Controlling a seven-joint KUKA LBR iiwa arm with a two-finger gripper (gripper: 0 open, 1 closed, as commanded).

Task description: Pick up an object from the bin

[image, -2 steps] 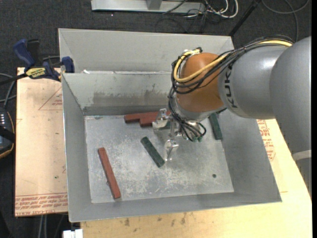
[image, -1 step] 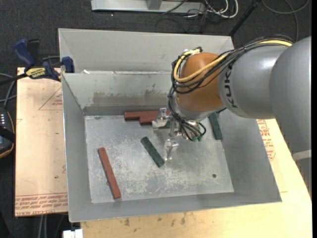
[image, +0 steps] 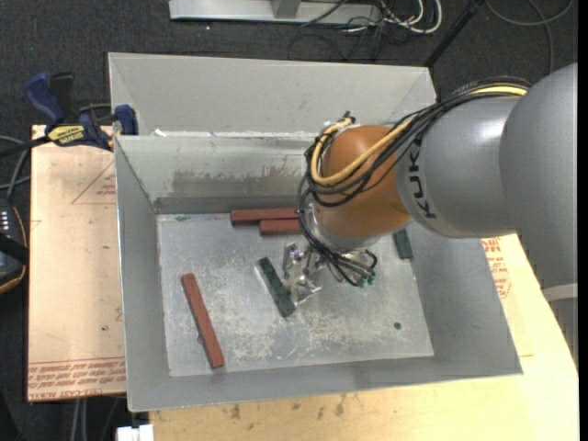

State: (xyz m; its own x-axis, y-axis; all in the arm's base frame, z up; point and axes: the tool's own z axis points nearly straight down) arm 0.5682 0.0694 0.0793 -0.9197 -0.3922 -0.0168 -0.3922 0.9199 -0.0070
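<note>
Gripper point(image: 301, 278) is low over the bin point(image: 138, 246) floor, roughly mid-bin, under the orange wrist cover point(image: 354, 186). Dark green flat bar point(image: 276, 288) lies slanted right beside it, one end toward back-left, the other toward the front. We put the gripper at the bar's right edge, possibly touching; cables clutter that spot, so we're not sure. We can't tell whether the jaws are spread or pressed together, so we claim no hold. Elsewhere: long red-brown bar point(image: 202, 322) front-left, well apart; two red-brown bars point(image: 265, 219) together at the back wall; another dark green piece point(image: 402, 244) just right of the cover.
</note>
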